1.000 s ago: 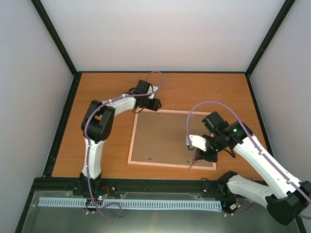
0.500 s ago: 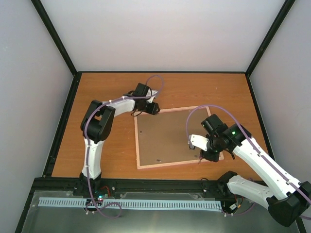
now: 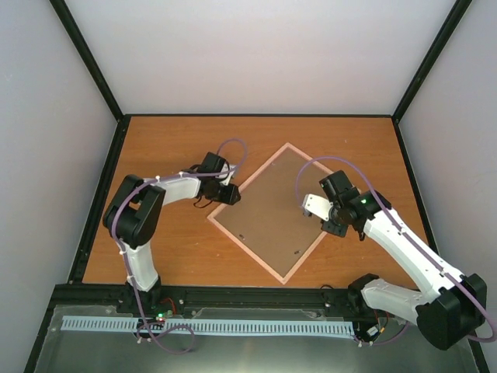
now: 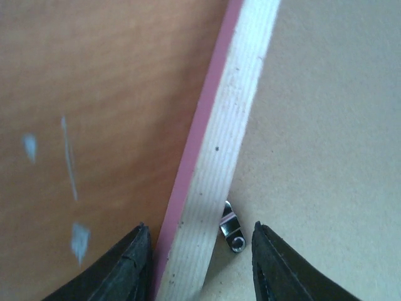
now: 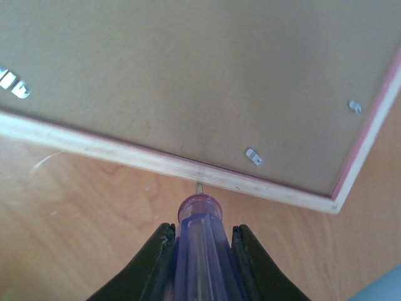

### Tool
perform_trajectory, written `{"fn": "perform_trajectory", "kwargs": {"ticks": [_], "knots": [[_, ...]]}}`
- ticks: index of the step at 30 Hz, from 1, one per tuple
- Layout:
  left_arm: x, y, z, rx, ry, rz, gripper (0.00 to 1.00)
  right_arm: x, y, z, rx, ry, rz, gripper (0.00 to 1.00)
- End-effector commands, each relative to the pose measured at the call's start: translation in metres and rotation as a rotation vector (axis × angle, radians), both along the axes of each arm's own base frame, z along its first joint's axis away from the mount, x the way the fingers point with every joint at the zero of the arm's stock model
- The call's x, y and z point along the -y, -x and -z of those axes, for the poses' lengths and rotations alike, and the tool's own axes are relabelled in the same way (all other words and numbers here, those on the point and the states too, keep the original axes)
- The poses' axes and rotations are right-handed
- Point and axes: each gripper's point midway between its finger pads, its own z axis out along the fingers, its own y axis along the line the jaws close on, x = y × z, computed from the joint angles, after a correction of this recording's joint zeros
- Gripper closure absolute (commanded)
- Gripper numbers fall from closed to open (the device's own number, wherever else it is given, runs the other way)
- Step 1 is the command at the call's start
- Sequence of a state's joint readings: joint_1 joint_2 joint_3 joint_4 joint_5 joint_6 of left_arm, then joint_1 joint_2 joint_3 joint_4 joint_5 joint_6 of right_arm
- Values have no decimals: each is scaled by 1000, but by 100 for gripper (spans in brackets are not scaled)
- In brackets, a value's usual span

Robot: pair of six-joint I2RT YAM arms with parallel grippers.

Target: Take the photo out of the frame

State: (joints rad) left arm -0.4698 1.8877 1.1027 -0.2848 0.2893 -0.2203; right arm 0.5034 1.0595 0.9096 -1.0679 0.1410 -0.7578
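Observation:
The frame (image 3: 273,211) lies face down on the table, turned like a diamond, its brown backing up and pale wood edging (image 4: 233,125) around it. The photo is hidden under the backing. My left gripper (image 3: 231,196) is open and straddles the frame's left rail (image 4: 199,227), one finger outside the pink edge, the other over the backing beside a small metal clip (image 4: 230,226). My right gripper (image 5: 203,227) is shut on a purple-handled screwdriver (image 5: 199,251), whose tip touches the outer side of the frame's right rail (image 5: 200,170).
More metal clips (image 5: 254,157) sit along the backing's edges. The orange wooden table (image 3: 171,249) is bounded by a black rim, with white walls close on three sides. Cables loop above both arms.
The frame has swung counter-clockwise from square to diamond. Both arms moved with it, the left wrist coming down and left, and the left jaws have narrowed.

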Motion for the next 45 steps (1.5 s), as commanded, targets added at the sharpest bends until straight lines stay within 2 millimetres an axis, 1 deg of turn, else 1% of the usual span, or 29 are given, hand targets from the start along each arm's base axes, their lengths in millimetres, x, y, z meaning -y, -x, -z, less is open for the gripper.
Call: {"fn": "perform_trajectory", "kwargs": {"ticks": [1, 7, 8, 9, 10, 13, 16, 19, 21, 24, 26, 28, 31, 33, 36, 40, 42, 45], "knots": [[-9, 34, 1, -75, 17, -44, 55, -7, -43, -8, 116, -39, 17, 97], [-22, 70, -2, -125, 67, -106, 58, -14, -69, -10, 135, -84, 51, 97], [-27, 80, 2, -144, 69, -118, 58, -15, -73, -10, 136, -90, 54, 97], [-28, 83, -3, -142, 82, -129, 58, -17, -76, -12, 141, -98, 58, 97], [-32, 92, 0, -157, 86, -142, 58, -19, -79, -12, 141, -107, 61, 97], [-37, 109, -5, -166, 126, -170, 58, -24, -84, -13, 136, -133, 60, 97], [-42, 125, -4, -187, 156, -196, 59, -28, -88, -12, 135, -152, 61, 97], [-46, 138, -1, -212, 178, -222, 60, -28, -93, -11, 137, -146, 69, 97], [-48, 145, 3, -224, 184, -265, 60, -24, -96, -12, 143, -130, 78, 97], [-53, 149, 3, -218, 194, -317, 56, -6, -112, -25, 200, -116, 132, 97], [-62, 148, 0, -204, 169, -373, 55, 6, -120, -40, 223, -124, 175, 97], [-69, 145, -7, -176, 155, -416, 55, 8, -124, -56, 236, -143, 197, 97], [-76, 143, -18, -143, 144, -444, 55, -10, -124, -76, 207, -251, 181, 97], [-77, 144, -21, -132, 142, -439, 56, -32, -120, -90, 151, -361, 159, 97], [-75, 149, -14, -160, 142, -413, 57, -71, -110, -108, 68, -538, 105, 97], [-71, 153, -7, -160, 132, -403, 57, -122, -97, -116, -26, -735, 52, 97], [-71, 154, -5, -161, 133, -399, 58, -143, -91, -116, -90, -825, 45, 97], [-69, 157, -1, -172, 140, -391, 58, -167, -87, -112, -181, -922, 27, 97]]}}
